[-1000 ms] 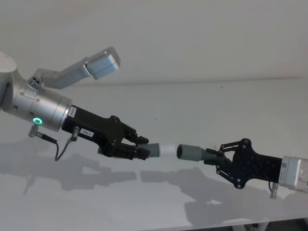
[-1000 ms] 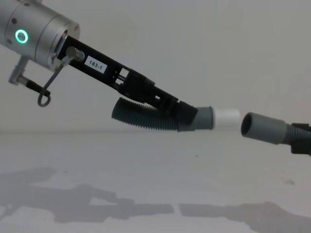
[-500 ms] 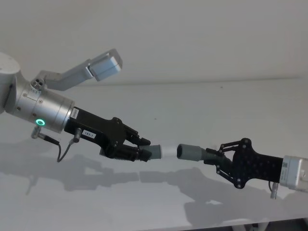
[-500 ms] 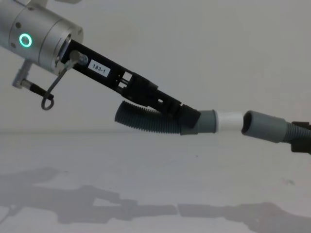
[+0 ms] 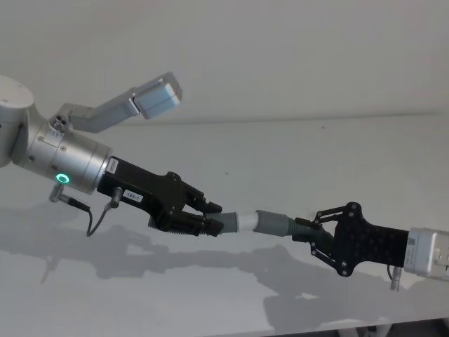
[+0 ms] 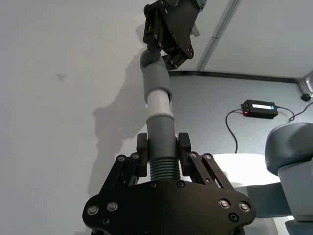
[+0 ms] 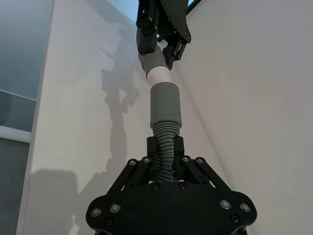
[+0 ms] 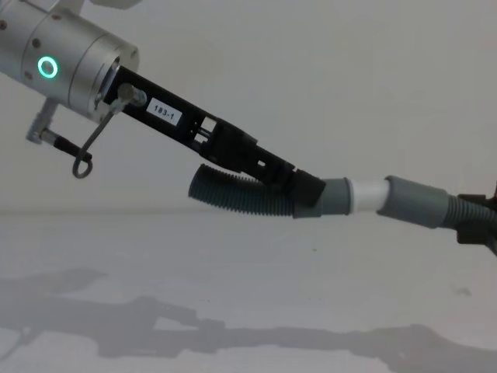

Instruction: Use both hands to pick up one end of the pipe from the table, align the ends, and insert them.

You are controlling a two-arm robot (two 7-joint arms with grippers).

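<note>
Both pieces of the pipe hang above the white table (image 5: 295,154), held end to end. My left gripper (image 5: 208,222), labelled 183-1, is shut on the rear of the grey cuff, where the ribbed hose (image 8: 233,196) begins. The cuff's white tip (image 8: 369,194) sits partly inside the wider socket cuff (image 8: 415,204), and a short white band still shows. My right gripper (image 5: 309,235) is shut on the ribbed neck behind that socket (image 5: 272,222). In the left wrist view the hose (image 6: 162,169) runs straight to the socket (image 6: 155,81). In the right wrist view the socket (image 7: 165,105) meets the tip (image 7: 159,76).
The table's far edge (image 5: 316,118) runs across behind both arms, and its near edge (image 5: 337,324) lies close under the right arm. A black power box (image 6: 259,106) with a cable lies on the grey floor beside the table.
My left gripper has moved right and slightly down with its hose piece. The gap between the ends has closed and the white tip has gone partly into the socket. The right gripper barely shifted.
</note>
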